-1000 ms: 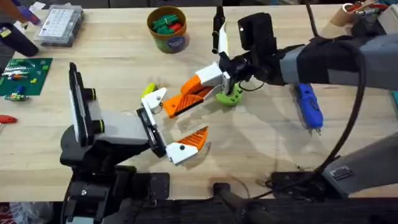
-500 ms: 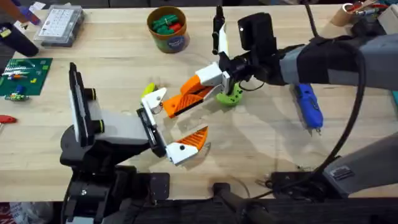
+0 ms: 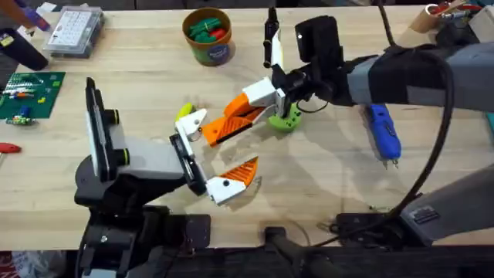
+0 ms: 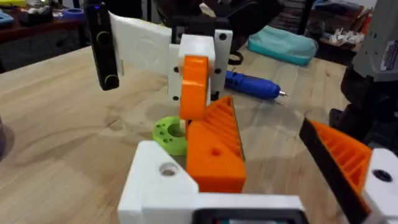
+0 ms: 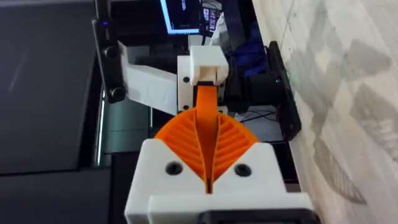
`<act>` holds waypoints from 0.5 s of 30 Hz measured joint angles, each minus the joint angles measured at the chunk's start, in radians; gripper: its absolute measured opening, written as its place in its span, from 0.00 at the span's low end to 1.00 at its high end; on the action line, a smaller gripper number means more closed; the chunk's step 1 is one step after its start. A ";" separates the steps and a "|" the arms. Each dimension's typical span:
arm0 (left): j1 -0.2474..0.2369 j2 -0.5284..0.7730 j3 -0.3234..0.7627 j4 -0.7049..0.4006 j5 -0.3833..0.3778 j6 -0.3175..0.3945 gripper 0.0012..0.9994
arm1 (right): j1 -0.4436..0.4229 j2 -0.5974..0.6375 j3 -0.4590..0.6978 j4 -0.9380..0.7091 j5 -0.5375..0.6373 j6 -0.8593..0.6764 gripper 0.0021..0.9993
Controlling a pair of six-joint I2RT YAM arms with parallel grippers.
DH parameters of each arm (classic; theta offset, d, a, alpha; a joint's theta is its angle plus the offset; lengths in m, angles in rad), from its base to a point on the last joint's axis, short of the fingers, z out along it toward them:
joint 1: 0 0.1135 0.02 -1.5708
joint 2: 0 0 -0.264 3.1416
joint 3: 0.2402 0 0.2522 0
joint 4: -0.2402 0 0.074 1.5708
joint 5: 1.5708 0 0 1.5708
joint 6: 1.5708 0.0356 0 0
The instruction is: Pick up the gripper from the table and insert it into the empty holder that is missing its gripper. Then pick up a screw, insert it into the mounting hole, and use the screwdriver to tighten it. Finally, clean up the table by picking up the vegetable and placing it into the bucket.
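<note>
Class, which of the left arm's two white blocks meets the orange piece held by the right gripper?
The holder beside the yellow piece; its twin nearer the bases bears its own finger, untouched.

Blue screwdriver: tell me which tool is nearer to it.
Right. The right tool sits mid-table, with the blue screwdriver off to its right; the left tool lies a bit farther left and nearer the bases.

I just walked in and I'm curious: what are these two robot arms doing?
The right arm's hand is pinched shut on a ribbed orange plastic wedge finger. It holds the wedge against the small white plastic block on the left arm's hand, which is open and lacks one finger. The blue pen-shaped screwdriver lies on the wooden table, untouched.
</note>
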 joint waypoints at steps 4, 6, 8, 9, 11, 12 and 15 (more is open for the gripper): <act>0.000 0.000 0.000 0.000 0.000 0.000 0.99 | 0.000 0.000 0.000 0.000 0.000 0.000 0.01; 0.000 0.000 0.000 0.000 0.000 0.000 0.99 | 0.000 0.000 0.000 0.000 0.000 0.000 0.01; 0.000 0.000 0.000 0.000 0.000 0.000 0.99 | 0.000 0.000 0.000 0.000 0.000 0.000 0.01; 0.000 0.000 0.000 0.000 0.000 0.000 0.99 | -0.001 0.000 0.000 0.000 0.000 0.000 0.01; 0.000 0.000 0.000 0.000 0.000 0.000 0.99 | -0.004 0.000 0.000 0.000 -0.001 0.000 0.01; 0.000 0.000 0.000 0.000 0.000 0.000 0.99 | -0.006 0.000 -0.001 0.001 -0.003 0.000 0.01; 0.000 0.000 0.000 0.000 0.000 0.000 0.99 | -0.021 0.000 -0.010 0.002 -0.018 0.001 0.01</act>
